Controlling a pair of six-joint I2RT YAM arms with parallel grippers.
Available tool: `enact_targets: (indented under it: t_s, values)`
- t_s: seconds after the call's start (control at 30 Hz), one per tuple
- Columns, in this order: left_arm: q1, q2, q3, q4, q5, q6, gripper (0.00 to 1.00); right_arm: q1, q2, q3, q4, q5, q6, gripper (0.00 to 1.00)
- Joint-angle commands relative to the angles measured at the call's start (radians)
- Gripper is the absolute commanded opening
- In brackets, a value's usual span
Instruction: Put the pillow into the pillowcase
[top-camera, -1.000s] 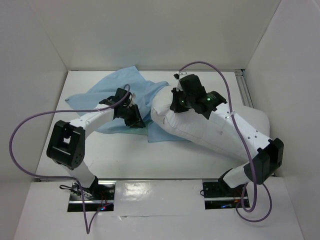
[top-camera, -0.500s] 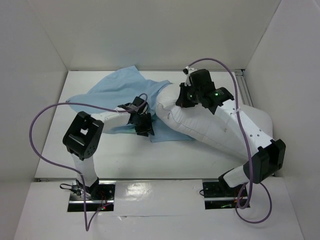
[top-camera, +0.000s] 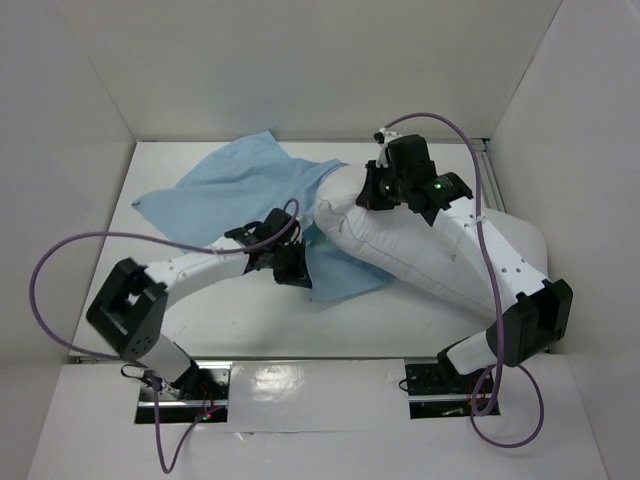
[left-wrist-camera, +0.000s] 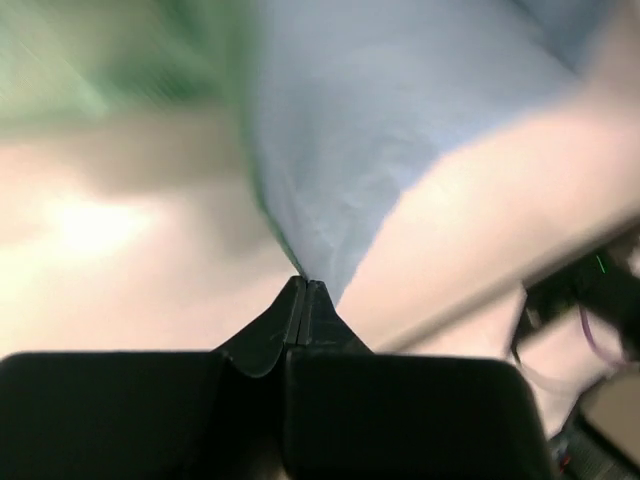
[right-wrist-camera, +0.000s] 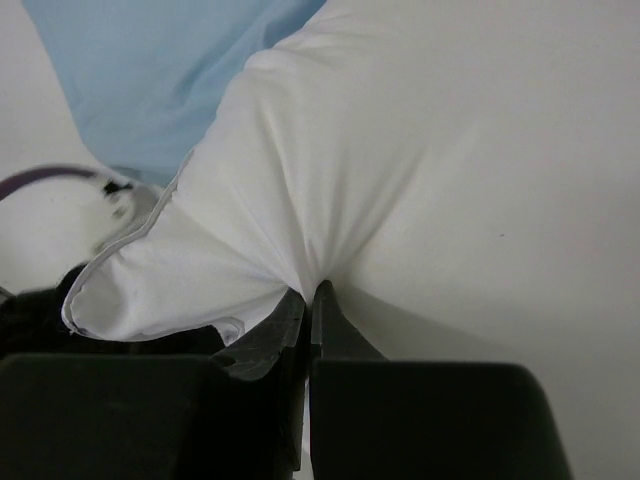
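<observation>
The pillowcase (top-camera: 240, 180) lies as light blue cloth at the back left, with a flap reaching toward me under the pillow's end. The white, puffy pillow (top-camera: 420, 255) runs from the middle to the right wall. My left gripper (top-camera: 295, 270) is shut on the near edge of the pillowcase; in the left wrist view the blue cloth (left-wrist-camera: 350, 150) tapers straight into the closed tips of the left gripper (left-wrist-camera: 305, 285), with a blurred green face at the upper left. My right gripper (top-camera: 375, 192) is shut on a pinch of the pillow (right-wrist-camera: 450, 150) at its left end, the right gripper (right-wrist-camera: 312, 292) gathering creases in it.
White walls close the table on the left, back and right. A metal rail (top-camera: 490, 180) runs along the right back edge. Purple cables (top-camera: 60, 260) loop off both arms. My right arm (top-camera: 490, 265) lies over the pillow. The pillowcase (right-wrist-camera: 160, 70) shows behind the pillow's corner.
My left gripper opened, came nearer and to the right, and shut on the pillowcase edge, drawing a flap toward me. The right gripper carried the pillow's end a little back and right.
</observation>
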Motion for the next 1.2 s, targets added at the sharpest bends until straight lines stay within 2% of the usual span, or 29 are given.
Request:
enact_targets:
  t_s: [0.0, 0.1, 0.13, 0.23, 0.27, 0.3, 0.33, 0.37, 0.4, 0.43, 0.47, 0.5, 0.53, 0.57, 0.6, 0.63, 0.73, 0.8, 0.9, 1.07, 1.17]
  values:
    - [-0.096, -0.206, -0.045, -0.082, 0.063, -0.037, 0.0, -0.026, -0.02, 0.058, 0.077, 0.027, 0.01, 0.0]
    - [-0.188, -0.286, -0.059, -0.133, 0.093, -0.058, 0.0, -0.026, -0.02, 0.046, 0.086, -0.002, 0.01, 0.0]
    - [-0.25, -0.312, -0.068, -0.186, 0.119, -0.072, 0.0, -0.026, -0.02, 0.034, 0.086, -0.002, 0.01, 0.0]
    - [-0.321, -0.324, -0.051, -0.277, 0.166, -0.072, 0.01, -0.026, -0.049, -0.001, 0.086, -0.035, 0.01, 0.0]
    - [-0.321, -0.335, -0.031, -0.367, 0.141, -0.072, 0.18, -0.026, -0.058, -0.03, 0.086, -0.047, 0.01, 0.0]
    - [-0.321, -0.335, -0.007, -0.413, 0.109, -0.072, 0.41, -0.026, -0.068, -0.046, 0.086, -0.047, 0.01, 0.0]
    - [-0.321, -0.366, 0.059, -0.487, 0.013, -0.072, 0.76, -0.026, -0.08, -0.07, 0.077, -0.047, 0.01, 0.0]
    - [-0.321, -0.381, 0.093, -0.515, -0.044, -0.083, 0.82, -0.026, -0.08, -0.083, 0.077, -0.047, 0.01, 0.0]
    - [-0.304, -0.395, 0.117, -0.515, -0.09, -0.092, 0.79, -0.026, -0.094, -0.095, 0.077, -0.047, 0.01, 0.0]
    - [-0.284, -0.409, 0.145, -0.515, -0.133, -0.092, 0.6, -0.026, -0.107, -0.106, 0.077, -0.047, 0.01, 0.0]
    - [-0.264, -0.429, 0.145, -0.515, -0.208, -0.109, 0.08, -0.026, -0.108, -0.127, 0.077, -0.047, 0.01, 0.0]
    - [-0.24, -0.429, 0.145, -0.491, -0.227, -0.109, 0.01, -0.026, -0.12, -0.127, 0.077, -0.056, 0.01, 0.0]
    - [-0.188, -0.429, 0.127, -0.457, -0.236, -0.089, 0.0, -0.016, -0.129, -0.138, 0.086, -0.056, 0.01, 0.0]
    - [-0.163, -0.409, 0.127, -0.44, -0.259, -0.089, 0.04, -0.016, -0.129, -0.138, 0.086, -0.056, 0.019, 0.0]
    - [-0.148, -0.371, 0.118, -0.374, -0.27, -0.053, 0.36, -0.016, -0.129, -0.138, 0.086, -0.056, 0.019, 0.0]
    - [-0.137, -0.348, 0.118, -0.354, -0.294, -0.042, 0.45, -0.016, -0.129, -0.138, 0.086, -0.056, 0.019, 0.0]
    - [-0.124, -0.244, 0.118, -0.244, -0.37, 0.018, 0.9, -0.016, -0.129, -0.138, 0.086, -0.056, 0.019, 0.0]
    - [-0.124, -0.194, 0.118, -0.185, -0.408, 0.044, 0.95, -0.016, -0.129, -0.129, 0.086, -0.056, 0.019, 0.0]
    - [-0.137, -0.105, 0.128, -0.101, -0.482, 0.069, 0.95, -0.016, -0.129, -0.12, 0.077, -0.047, 0.019, 0.0]
    - [-0.147, 0.008, 0.139, -0.047, -0.503, 0.069, 0.89, -0.016, -0.129, -0.101, 0.077, -0.038, 0.019, 0.0]
    - [-0.157, 0.079, 0.153, -0.018, -0.534, 0.069, 0.82, -0.016, -0.12, -0.092, 0.067, -0.038, 0.01, 0.0]
